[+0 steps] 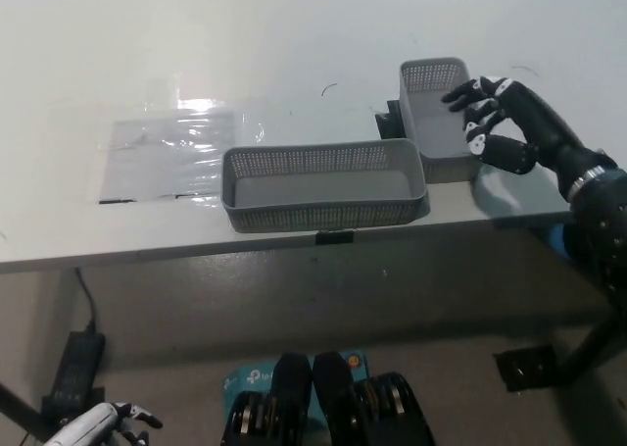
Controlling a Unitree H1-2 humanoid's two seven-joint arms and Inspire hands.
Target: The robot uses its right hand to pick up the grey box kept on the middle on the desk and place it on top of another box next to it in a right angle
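While the black right hand (505, 123) hovers with fingers spread and holding nothing at the right edge of the smaller grey mesh box (443, 118), that box sits on the white desk (294, 34), its near end just beside the right end of the longer grey box (321, 184). White left hand (108, 421) hangs low at bottom left, below desk level; can't tell its finger state.

Two grey boxes (323, 184) (442, 118) with perforated mesh walls on a white counter (294, 34). A black right hand (505, 123) with white patches. A white left hand (98, 424).
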